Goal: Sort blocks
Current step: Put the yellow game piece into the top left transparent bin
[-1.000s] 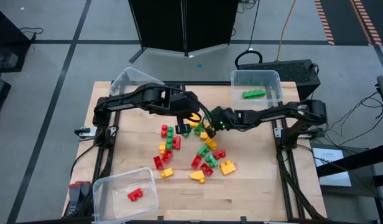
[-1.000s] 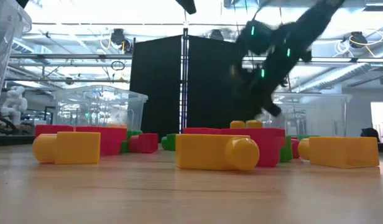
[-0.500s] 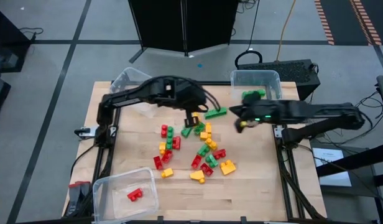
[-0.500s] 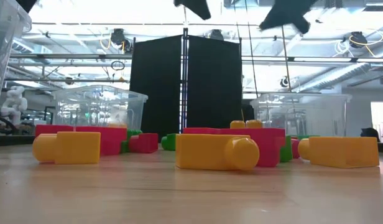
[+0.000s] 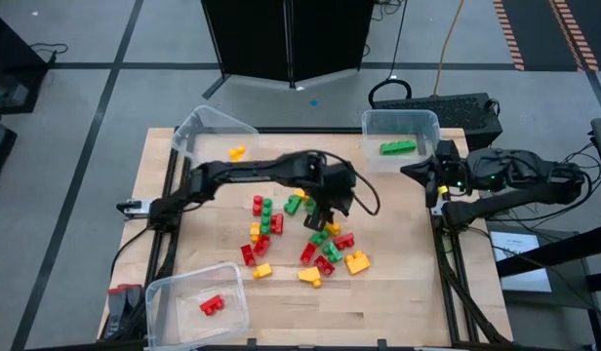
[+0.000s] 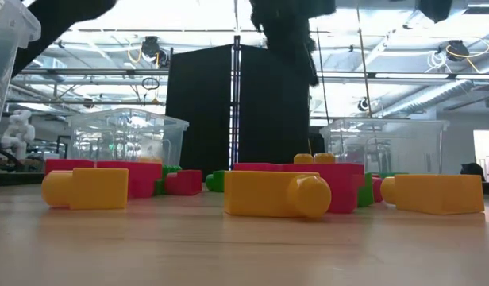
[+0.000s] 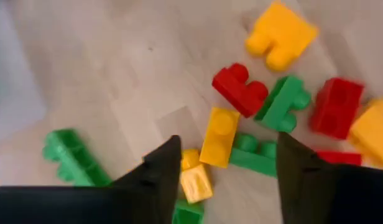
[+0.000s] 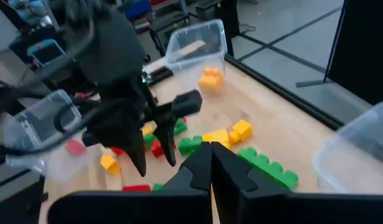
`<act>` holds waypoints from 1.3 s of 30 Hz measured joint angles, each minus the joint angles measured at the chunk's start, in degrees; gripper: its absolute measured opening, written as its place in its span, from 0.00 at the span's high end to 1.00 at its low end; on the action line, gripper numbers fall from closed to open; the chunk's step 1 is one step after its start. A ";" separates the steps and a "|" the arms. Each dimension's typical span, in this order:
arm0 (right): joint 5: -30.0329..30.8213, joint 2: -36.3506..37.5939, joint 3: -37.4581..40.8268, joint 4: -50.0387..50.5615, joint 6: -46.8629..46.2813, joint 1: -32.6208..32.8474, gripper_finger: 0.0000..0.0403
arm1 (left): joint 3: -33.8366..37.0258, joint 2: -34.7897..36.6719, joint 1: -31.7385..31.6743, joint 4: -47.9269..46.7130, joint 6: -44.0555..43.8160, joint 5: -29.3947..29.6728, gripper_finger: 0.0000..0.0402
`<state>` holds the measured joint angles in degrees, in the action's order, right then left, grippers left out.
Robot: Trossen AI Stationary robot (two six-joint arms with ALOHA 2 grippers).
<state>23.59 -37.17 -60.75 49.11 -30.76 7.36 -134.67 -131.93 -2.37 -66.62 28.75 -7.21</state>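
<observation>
I see my left gripper [image 5: 325, 216] open and empty above the blocks [image 5: 302, 237] in the middle of the table [image 5: 408, 283]. My right gripper [image 5: 410, 172] is closed, holding nothing, beside the bin [image 5: 402, 123] with one green block [image 5: 398, 148].

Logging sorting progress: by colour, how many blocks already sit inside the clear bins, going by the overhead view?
yellow block: 1
green block: 1
red block: 1
Total: 3
</observation>
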 joint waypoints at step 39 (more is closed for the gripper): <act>-1.16 -0.29 0.07 6.82 -1.60 0.00 1.00 | -0.28 -8.94 0.84 2.94 -5.75 4.43 0.89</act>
<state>22.44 -37.45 -60.69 55.92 -32.36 7.35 -134.96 -140.87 -1.53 -63.68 22.99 -2.78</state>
